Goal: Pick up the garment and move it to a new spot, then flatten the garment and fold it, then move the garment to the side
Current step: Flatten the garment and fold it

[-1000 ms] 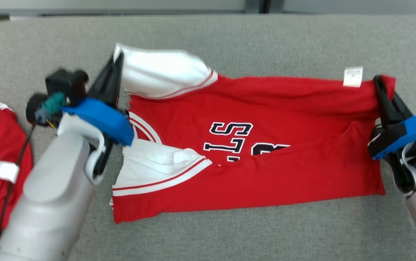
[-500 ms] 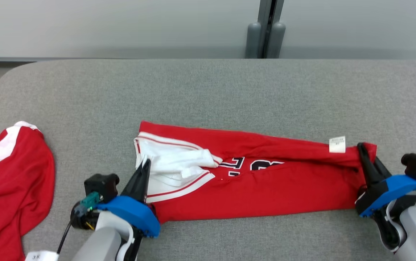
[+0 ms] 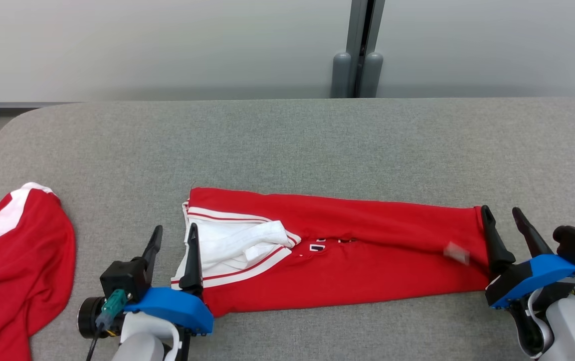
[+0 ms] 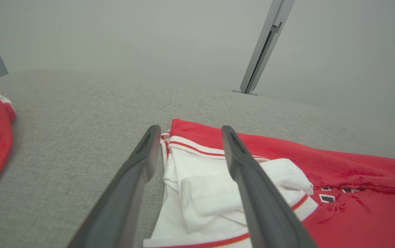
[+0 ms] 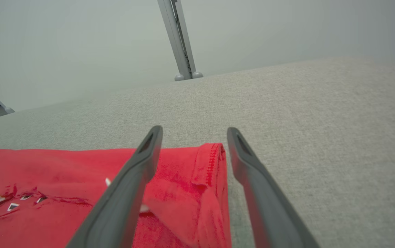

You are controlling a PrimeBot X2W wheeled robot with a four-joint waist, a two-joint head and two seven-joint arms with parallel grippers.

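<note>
Showing the fold step of the task: the red jersey with white striped sleeves is laid as a long doubled band on the grey fabric-covered table, toward 6 o'clock in the head view, running from 9 to 3 o'clock. The left gripper, at 7 o'clock, is spread across the sleeve end. The right gripper, at 4 o'clock, is spread across the hem end. Nothing is pinched. A second crumpled red-and-white garment is seen at 8 o'clock. One lengthwise fold is judged complete. Next, a fresh pinch on one end is probably required, so that it can be carried over the other.
</note>
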